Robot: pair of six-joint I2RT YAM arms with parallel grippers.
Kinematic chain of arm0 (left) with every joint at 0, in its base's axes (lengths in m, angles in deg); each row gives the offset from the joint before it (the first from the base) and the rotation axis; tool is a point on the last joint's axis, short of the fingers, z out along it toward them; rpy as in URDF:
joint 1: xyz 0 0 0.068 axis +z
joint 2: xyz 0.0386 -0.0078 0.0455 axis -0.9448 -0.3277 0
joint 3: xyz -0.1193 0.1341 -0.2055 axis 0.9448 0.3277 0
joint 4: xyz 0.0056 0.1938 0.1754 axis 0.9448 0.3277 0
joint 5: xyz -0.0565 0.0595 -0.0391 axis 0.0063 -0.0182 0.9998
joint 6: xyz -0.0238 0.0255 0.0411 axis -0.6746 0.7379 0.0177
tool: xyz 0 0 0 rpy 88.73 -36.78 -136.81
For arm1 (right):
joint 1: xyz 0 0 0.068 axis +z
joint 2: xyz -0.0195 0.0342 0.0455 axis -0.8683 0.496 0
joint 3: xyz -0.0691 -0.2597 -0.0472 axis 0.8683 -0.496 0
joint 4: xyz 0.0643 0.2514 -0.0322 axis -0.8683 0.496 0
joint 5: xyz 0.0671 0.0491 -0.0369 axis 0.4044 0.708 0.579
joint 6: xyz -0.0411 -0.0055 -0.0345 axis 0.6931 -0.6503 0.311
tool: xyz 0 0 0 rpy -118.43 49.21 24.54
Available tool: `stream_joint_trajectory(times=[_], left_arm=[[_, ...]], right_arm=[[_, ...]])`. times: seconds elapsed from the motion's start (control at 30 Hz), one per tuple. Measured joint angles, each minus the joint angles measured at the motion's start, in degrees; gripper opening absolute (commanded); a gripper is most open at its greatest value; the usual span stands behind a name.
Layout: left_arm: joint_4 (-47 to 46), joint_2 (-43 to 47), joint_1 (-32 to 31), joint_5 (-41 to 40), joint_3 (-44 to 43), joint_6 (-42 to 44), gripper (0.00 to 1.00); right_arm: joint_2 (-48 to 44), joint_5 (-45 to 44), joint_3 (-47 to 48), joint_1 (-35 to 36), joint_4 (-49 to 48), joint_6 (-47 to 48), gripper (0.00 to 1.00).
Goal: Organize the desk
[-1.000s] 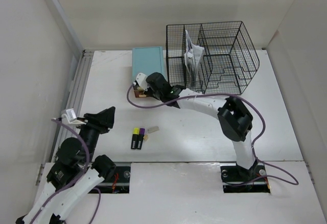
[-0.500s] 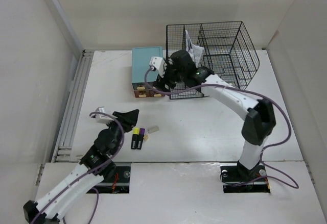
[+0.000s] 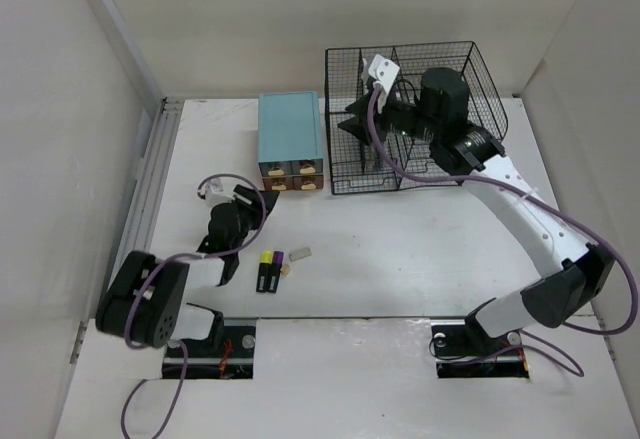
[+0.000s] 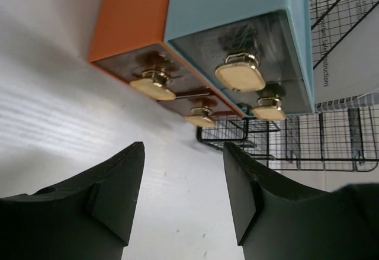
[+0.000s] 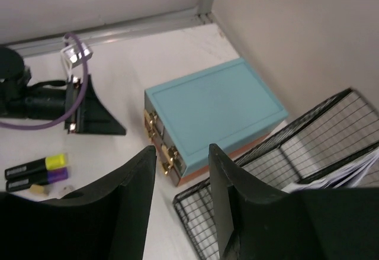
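The white desk [image 3: 400, 249] holds a teal-topped drawer box [image 3: 290, 139] with gold knobs at the back. My left gripper [image 3: 248, 205] is low over the desk, open and empty, and faces the box front [image 4: 237, 76] from a short distance; its tips [image 4: 183, 148] frame bare desk [image 4: 59, 124]. My right gripper [image 3: 353, 121] is raised over the black wire rack [image 3: 440, 109], open and empty. In the right wrist view [image 5: 182, 153] it looks down on the box [image 5: 213, 109]. A yellow highlighter [image 3: 265, 271] and a purple one [image 3: 276, 271] lie near the front.
A small beige piece [image 3: 299, 253] lies by the highlighters. Papers [image 3: 375, 109] stand in the rack's left section. A grey rail [image 3: 150, 189] runs along the desk's left edge. White walls close in on the left, back and right.
My right gripper has left the drawer box front and risen back over the wire rack. My left arm has swung forward and right, lowering its gripper toward the box.
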Motion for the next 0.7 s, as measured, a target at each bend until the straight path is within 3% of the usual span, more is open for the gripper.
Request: stream_joint_trajectory(times=[0.3,0.7], left_arm=[[-13.9,-16.8,2.8,6.6,-4.7,-1.6,0.49],[-18.7,-25.8,3.3,6.7,-8.5,-2.8,0.42]], right_arm=[[0.7,5.9,-2.8,-1.9,-0.4,-5.0,0.46],[0.7,9.9,-2.9,-2.8,-1.6,-8.0,0.46]])
